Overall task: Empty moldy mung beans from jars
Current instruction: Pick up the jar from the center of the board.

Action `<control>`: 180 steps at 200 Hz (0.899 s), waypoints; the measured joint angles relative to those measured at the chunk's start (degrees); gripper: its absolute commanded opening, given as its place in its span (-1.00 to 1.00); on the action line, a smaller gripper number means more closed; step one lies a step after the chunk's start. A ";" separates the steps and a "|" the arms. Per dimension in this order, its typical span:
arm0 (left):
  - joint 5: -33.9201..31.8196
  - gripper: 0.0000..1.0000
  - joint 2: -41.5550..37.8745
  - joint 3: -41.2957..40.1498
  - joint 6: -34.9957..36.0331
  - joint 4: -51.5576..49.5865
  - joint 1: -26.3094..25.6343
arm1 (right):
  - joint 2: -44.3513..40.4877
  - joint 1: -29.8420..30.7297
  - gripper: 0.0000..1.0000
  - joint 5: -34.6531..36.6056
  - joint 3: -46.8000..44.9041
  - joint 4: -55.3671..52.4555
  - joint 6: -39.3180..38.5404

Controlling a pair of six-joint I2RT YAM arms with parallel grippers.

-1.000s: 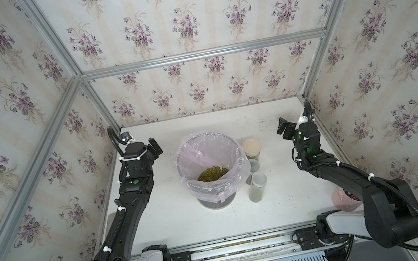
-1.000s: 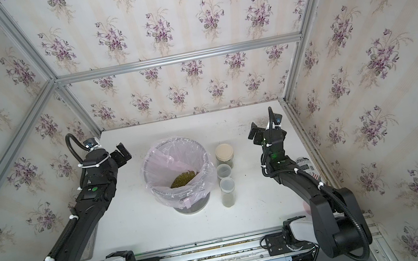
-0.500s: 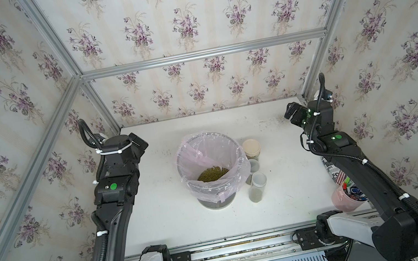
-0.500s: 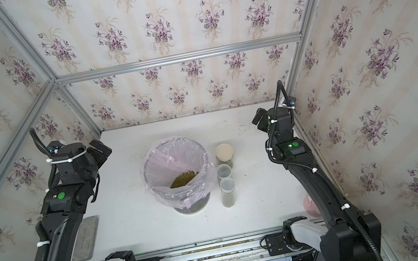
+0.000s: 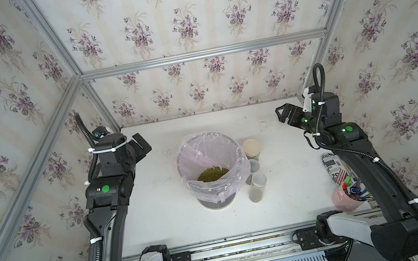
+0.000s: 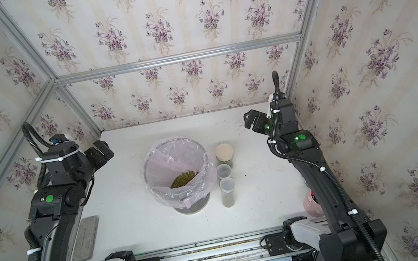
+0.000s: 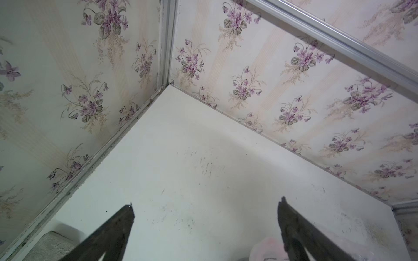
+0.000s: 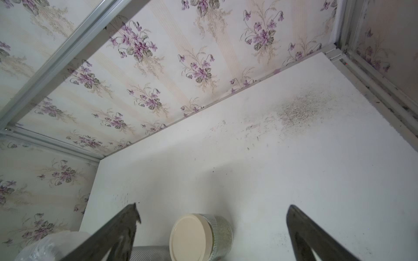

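Observation:
Three clear jars stand in a row right of the bin in both top views: a wide tan-lidded jar [image 5: 251,148] [image 6: 224,153], a small middle jar [image 5: 254,165] and a taller white-lidded jar [image 5: 258,185]. Mung beans [image 5: 212,173] lie heaped inside the bin's pink bag. The right wrist view shows the tan-lidded jar [image 8: 201,237] with green beans behind its glass. My left gripper [image 5: 142,146] [image 7: 207,203] hangs open over the far left of the table, empty. At the far right my right gripper [image 5: 283,113] [image 8: 213,206] is open and empty, well above and behind the jars.
The grey bin lined with a pink bag [image 5: 186,155] stands mid-table. A printed can [image 5: 331,164] and a pink cup of pens [image 5: 347,196] sit at the right edge under my right arm. A grey pad [image 6: 85,238] lies at the left front. Walls close three sides.
Both arms have risen. Both grippers stayed open. The jars and bin have not moved.

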 measured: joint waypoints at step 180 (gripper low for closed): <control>20.94 0.99 1.31 0.09 8.31 0.50 -0.07 | -4.81 -1.09 1.00 -14.01 1.03 -1.14 4.11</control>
